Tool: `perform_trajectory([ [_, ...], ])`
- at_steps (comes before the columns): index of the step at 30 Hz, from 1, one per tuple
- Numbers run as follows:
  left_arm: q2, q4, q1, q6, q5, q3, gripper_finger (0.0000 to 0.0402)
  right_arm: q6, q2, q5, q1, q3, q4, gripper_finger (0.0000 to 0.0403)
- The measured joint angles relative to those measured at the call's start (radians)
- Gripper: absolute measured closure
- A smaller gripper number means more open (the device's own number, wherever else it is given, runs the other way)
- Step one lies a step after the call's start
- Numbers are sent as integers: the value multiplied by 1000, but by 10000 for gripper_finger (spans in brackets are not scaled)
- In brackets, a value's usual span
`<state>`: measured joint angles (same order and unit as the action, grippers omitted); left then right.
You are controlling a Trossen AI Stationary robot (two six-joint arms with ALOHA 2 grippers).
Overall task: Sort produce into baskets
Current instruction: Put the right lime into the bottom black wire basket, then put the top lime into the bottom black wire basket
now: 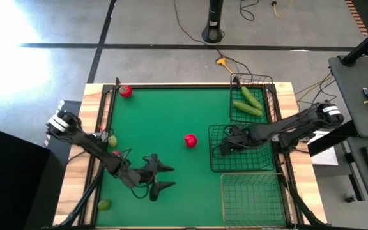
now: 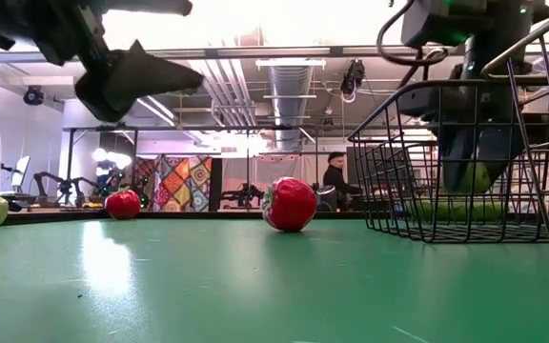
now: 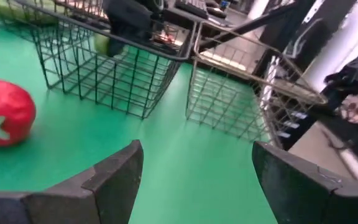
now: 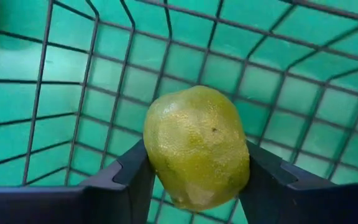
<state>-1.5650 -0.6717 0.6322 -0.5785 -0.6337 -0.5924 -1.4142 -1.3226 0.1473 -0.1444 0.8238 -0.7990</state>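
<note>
My right gripper (image 1: 221, 147) is inside the larger dark square basket (image 1: 260, 165), shut on a small yellow-green fruit (image 4: 196, 146). My left gripper (image 1: 168, 177) is open and empty above the green mat, left of a red fruit (image 1: 190, 140) that lies on the mat. Two green cucumbers (image 1: 248, 102) lie in the narrow dark basket (image 1: 255, 80). The paler wire basket (image 1: 251, 198) stands at the near right. Another red fruit (image 1: 126, 91) lies at the far left. Two yellow-green fruits (image 1: 112, 140) (image 1: 104, 204) and a red one (image 1: 115, 153) lie by the left arm. My right gripper pinches the yellow-green fruit by its two opposite sides (image 4: 157, 155) between its two fingers (image 4: 132, 177). The fruit (image 2: 475, 176) is inside the basket's walls, lifted clear of the mesh floor.
The three baskets stand in a row along the table's right side. A wooden rim (image 1: 94, 128) runs round the green mat. The open mat (image 1: 171, 115) lies between the left arm and the baskets. Cables and a stand are on the floor beyond the far edge.
</note>
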Motion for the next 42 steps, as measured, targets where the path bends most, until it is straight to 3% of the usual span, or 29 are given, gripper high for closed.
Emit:
perform_trajectory([
  [5, 139, 181, -1, -11, -64, 31, 118, 73, -59, -70, 21, 0, 11, 184],
  [10, 263, 379, -20, -60, -186, 39, 118, 89, -129, -71, 21, 0, 21, 137],
  [13, 316, 505, -55, -105, -197, 39, 118, 108, -140, -71, 21, 1, 24, 114],
  [18, 407, 781, -158, -183, -165, 37, 118, 139, -103, -72, 21, 55, -28, 81],
  [24, 537, 1116, -359, -300, -147, 31, 114, 191, -62, 1, -4, 251, -268, 61],
  [28, 586, 1260, -520, -340, -78, 32, 110, 212, -52, 119, -54, 398, -353, 58],
  [31, 590, 1307, -609, -325, 83, 32, 109, 230, -51, 205, -106, 484, -351, 58],
  [35, 558, 1397, -681, -175, 285, -5, 109, 254, -61, 309, -173, 557, -345, 58],
  [42, 378, 1799, -844, 49, 329, -272, 110, 288, -73, 408, -224, 573, -311, 58],
])
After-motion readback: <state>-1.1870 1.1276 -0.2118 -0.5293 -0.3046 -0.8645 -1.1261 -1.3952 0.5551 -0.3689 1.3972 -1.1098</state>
